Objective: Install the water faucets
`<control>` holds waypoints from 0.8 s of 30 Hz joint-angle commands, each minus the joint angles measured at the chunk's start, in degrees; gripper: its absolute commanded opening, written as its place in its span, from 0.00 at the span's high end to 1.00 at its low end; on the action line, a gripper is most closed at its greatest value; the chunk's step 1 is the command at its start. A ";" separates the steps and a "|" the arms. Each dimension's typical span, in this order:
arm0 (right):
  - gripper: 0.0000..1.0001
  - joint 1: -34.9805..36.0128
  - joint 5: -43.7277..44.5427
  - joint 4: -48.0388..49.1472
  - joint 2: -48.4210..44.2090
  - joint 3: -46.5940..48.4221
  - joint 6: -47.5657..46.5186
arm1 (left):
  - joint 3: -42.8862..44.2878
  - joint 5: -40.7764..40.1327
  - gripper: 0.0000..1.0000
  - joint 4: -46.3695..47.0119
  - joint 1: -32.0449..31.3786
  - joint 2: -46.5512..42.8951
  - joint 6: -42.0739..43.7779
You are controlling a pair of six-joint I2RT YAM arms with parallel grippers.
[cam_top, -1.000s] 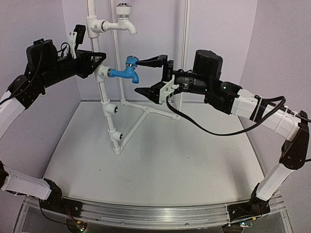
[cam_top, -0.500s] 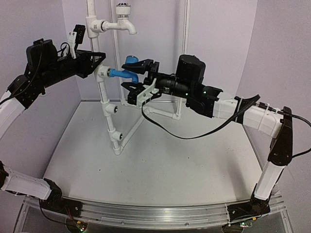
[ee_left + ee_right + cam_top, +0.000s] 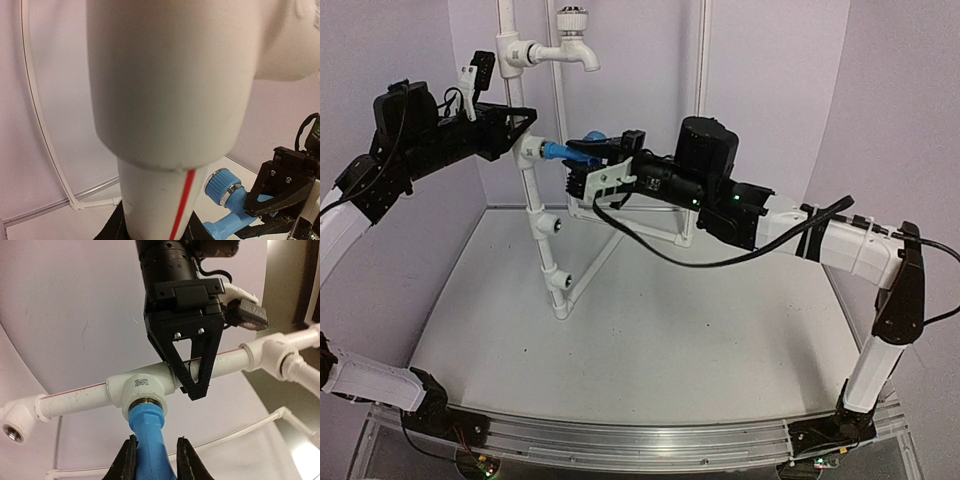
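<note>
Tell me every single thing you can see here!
blue faucet: one, bright blue, screwed into a middle socket of the frame
white faucet: one, white with a silvery knob, at the top of the frame
pipe frame: one, white, standing at the back of the table
open sockets: two, white, lower on the frame
table: one, pale grey, under everything
left gripper: one, black, closed on the pipe frame
right gripper: one, black, closed around the blue faucet
</note>
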 commanded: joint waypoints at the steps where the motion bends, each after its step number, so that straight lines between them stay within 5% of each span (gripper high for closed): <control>1: 1.00 0.81 1.72 -7.07 -1.46 3.31 36.85 | -2.06 4.23 1.00 -15.25 -1.06 1.80 -8.33; 10: 1.00 -1.91 -8.90 -7.09 4.36 14.28 114.01 | -1.72 4.61 1.00 -15.34 -1.07 2.09 -8.24; 16: 0.97 -4.17 -16.74 4.09 5.46 15.47 149.22 | -1.80 4.58 1.00 -15.32 -1.07 1.87 -8.06; 20: 0.74 -7.96 -14.73 14.34 -0.52 4.85 153.38 | -1.95 4.68 1.00 -15.32 -1.07 1.56 -8.23; 24: 0.47 -9.55 -10.58 13.28 -10.14 -4.44 125.75 | -1.89 4.70 1.00 -15.32 -1.08 1.31 -8.27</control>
